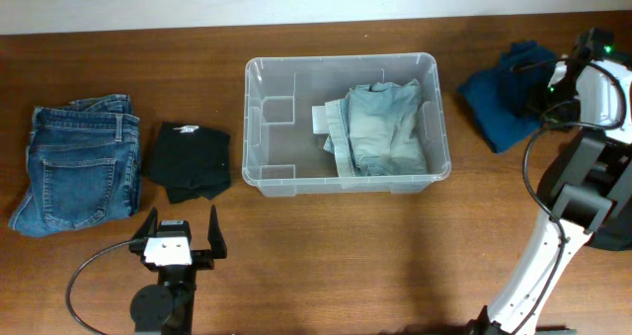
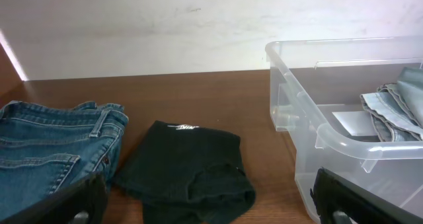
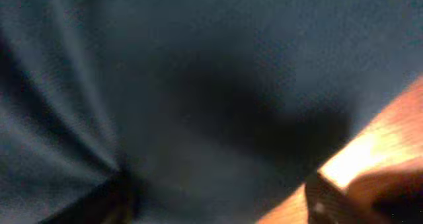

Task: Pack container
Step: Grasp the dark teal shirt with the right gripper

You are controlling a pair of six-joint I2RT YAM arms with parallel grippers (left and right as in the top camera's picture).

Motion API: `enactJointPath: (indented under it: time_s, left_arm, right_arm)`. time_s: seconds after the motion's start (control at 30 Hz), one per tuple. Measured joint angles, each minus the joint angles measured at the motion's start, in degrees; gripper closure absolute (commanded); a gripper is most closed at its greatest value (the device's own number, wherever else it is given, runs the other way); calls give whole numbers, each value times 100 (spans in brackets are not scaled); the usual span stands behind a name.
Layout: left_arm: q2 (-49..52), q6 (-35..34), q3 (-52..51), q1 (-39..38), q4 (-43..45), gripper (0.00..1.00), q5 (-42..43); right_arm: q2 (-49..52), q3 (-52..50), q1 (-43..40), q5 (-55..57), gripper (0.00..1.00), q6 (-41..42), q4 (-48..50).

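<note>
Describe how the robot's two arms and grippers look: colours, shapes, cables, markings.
The left arm is black, with a white block behind its black-fingered left gripper and a looping black cable. The right arm has white links, black joints, a green light and a thin black cable.

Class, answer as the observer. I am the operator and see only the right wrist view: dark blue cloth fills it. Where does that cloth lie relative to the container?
Observer: The dark blue garment lies on the table, outside the container, off its end on the robot's right.
Operator: Is anything in the container already?
Observer: Yes, pale folded jeans lie in its right half.
Operator: What else waits?
Observer: Two pieces: blue jeans and a black garment lie on the container's left.
</note>
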Motion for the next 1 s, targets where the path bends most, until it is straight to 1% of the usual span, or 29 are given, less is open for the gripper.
enactJointPath:
  time_s: [0.13, 0.33, 0.57, 0.63, 0.67, 0.7, 0.87, 0.93, 1.0]
  left_arm:
    - [0, 0, 0, 0, 0, 1, 2]
    - [0, 0, 0, 0, 0, 1, 2]
    - [0, 0, 0, 0, 0, 1, 2]
    - [0, 0, 0, 0, 0, 1, 0]
    - [0, 0, 0, 0, 0, 1, 2]
    - [0, 0, 0, 0, 0, 1, 2]
    - [0, 0, 0, 0, 0, 1, 2]
    - [0, 0, 0, 0, 0, 1, 2]
    - [0, 0, 0, 0, 0, 1, 2]
  right_arm:
    - [0, 0, -188, -273, 14, 293, -109]
    - [0, -33, -420, -1279, 14, 1078, -114]
    - [0, -81, -323, -1810, 13, 1766, 199]
    - [0, -120, -289, -1873, 11, 1912, 291]
    - [0, -146, -275, -1893, 4, 1967, 339]
    - [0, -175, -264, -1906, 1, 2020, 369]
    - [-24, -308, -264, -1897, 0, 2326, 601]
    - [-68, -400, -264, -1899, 11, 2402, 748]
    - [-83, -452, -264, -1902, 30, 2468, 855]
